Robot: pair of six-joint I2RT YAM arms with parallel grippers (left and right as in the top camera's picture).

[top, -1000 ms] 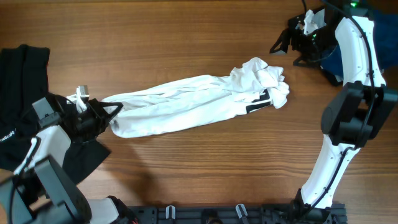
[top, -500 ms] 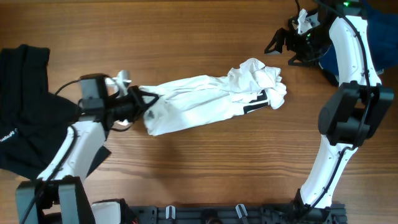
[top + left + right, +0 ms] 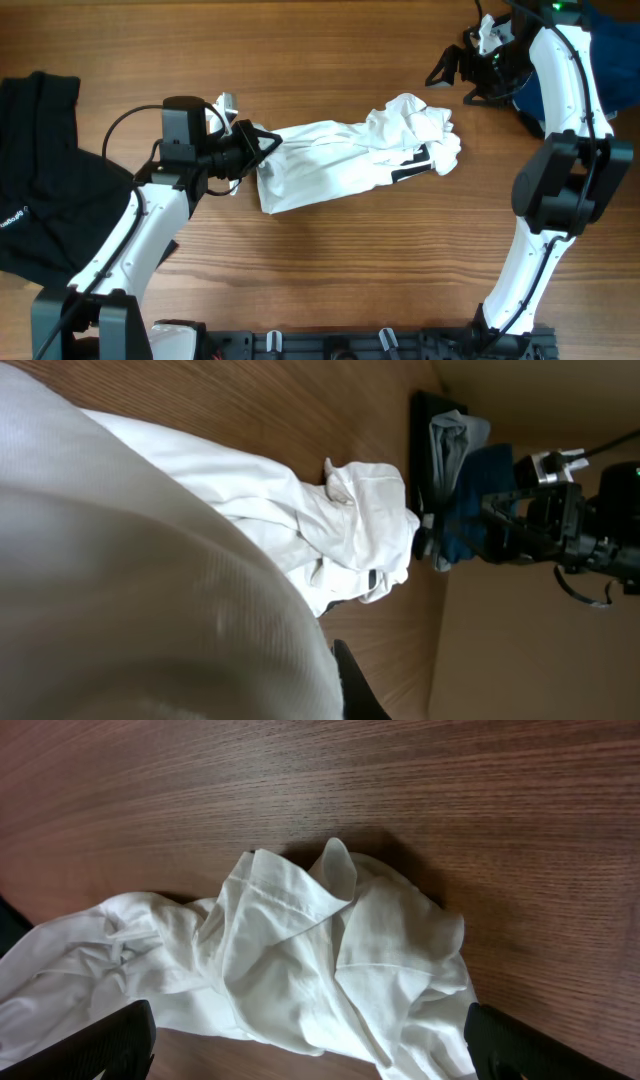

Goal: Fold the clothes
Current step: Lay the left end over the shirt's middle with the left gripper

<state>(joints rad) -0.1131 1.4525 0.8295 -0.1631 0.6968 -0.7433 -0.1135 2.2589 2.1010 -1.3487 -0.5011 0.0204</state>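
White T-shirt (image 3: 340, 165), its end clamped by the left gripper (image 3: 268, 141), wants spreading flat; right gripper (image 3: 450, 80) gapes empty near the far edge.

Left tool (image 3: 268, 145) clamped, arm extended; right tool (image 3: 450, 85) spread wide.

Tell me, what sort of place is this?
Likely a robotics lab test bench, not a home: a left arm and right arm mounted at a wooden table, with a white T-shirt and black garment on it.
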